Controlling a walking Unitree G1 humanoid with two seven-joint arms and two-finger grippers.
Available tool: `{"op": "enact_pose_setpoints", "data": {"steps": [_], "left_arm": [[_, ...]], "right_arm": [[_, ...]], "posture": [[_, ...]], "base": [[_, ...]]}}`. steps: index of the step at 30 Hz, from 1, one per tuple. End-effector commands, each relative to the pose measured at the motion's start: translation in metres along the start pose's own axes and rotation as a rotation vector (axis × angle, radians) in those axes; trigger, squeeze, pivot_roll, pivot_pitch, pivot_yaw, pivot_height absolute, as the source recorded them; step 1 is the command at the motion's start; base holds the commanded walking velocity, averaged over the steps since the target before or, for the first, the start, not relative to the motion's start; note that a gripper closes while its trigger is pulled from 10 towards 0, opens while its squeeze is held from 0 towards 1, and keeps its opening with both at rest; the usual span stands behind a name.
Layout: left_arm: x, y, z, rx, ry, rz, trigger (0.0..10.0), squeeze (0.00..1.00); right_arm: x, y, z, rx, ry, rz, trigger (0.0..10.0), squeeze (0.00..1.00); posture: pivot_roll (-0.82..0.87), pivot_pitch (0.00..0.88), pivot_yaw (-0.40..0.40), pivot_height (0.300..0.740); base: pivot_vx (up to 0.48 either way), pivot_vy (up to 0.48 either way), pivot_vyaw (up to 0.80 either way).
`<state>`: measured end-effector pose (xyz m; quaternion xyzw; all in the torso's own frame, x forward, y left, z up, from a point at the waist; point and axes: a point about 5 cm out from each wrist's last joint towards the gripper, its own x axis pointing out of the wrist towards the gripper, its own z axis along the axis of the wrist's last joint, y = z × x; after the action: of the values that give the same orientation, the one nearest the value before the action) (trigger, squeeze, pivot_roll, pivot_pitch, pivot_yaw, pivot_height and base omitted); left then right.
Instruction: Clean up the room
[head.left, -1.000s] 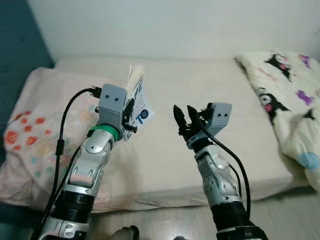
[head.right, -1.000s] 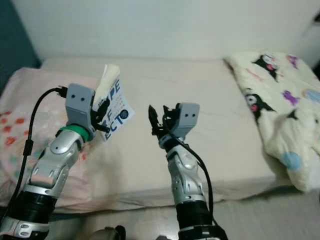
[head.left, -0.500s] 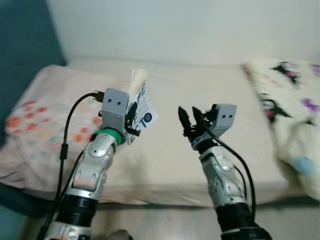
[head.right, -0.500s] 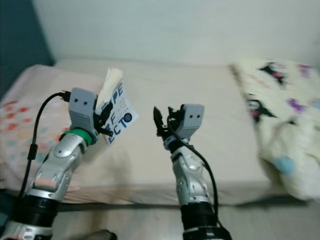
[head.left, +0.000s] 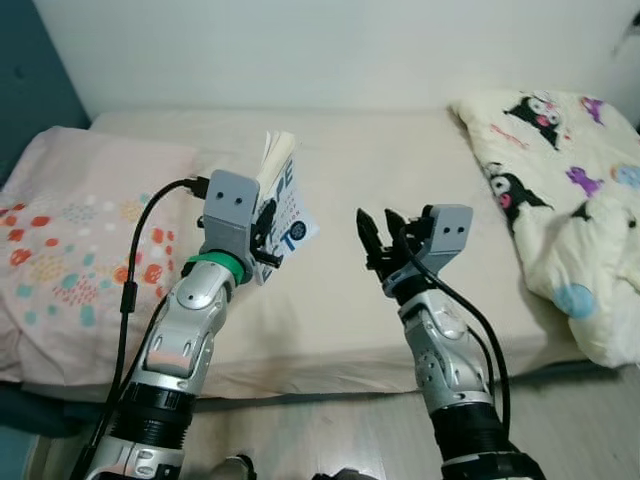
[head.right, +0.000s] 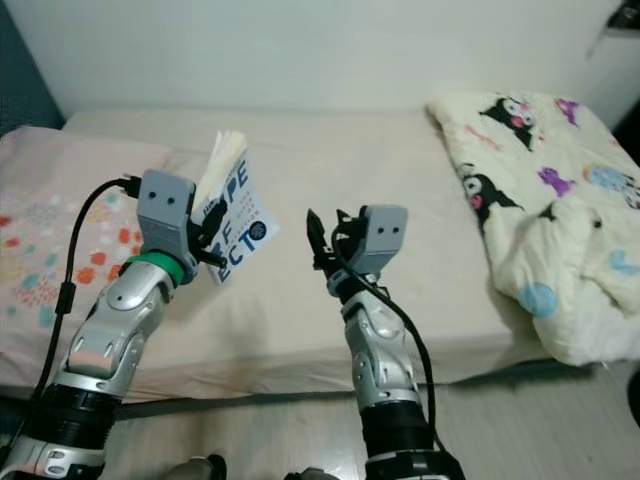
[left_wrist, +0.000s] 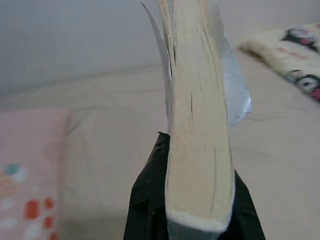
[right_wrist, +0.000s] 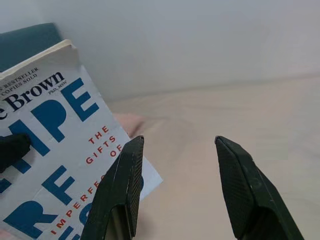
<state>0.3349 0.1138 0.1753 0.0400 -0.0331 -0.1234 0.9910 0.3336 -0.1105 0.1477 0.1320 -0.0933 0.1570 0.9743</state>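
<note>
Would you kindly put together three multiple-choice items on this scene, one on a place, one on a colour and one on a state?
1. Where is the book?
A. flat on the bed
B. held up in the left tool
C. on the floor

2. What colour are the big letters on the book's cover?
A. blue
B. green
C. black

3. How is the right tool?
A. shut on the book
B. shut on the blanket
C. open, holding nothing

Answers:
1 B: the left tool grips the book's spine side, above the bed.
2 A: the right wrist view shows large blue letters on a white cover.
3 C: its fingers stand apart with only the bed between them, beside the book.
</note>
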Motion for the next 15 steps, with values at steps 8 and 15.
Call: {"op": "enact_pose_setpoints", "data": {"steps": [8, 15], "left_arm": [[-0.0002, -0.0001, 0.005, 0.013, -0.027, 0.001, 10.0, 0.0], [0.0001, 0.0002, 0.0046, 0.016, -0.025, 0.001, 10.0, 0.0]], "right_arm": [[-0.0008, 0.001, -0.0016, -0.014, 0.002, 0.006, 10.0, 0.0], [-0.0008, 0.0013, -0.0017, -0.016, 0.001, 0.005, 10.0, 0.0]], "posture": [[0.06, 0.058, 0.02, 0.74], [0.06, 0.058, 0.022, 0.74]], "base": [[0.0, 0.0, 0.8], [0.0, 0.0, 0.8]]}}
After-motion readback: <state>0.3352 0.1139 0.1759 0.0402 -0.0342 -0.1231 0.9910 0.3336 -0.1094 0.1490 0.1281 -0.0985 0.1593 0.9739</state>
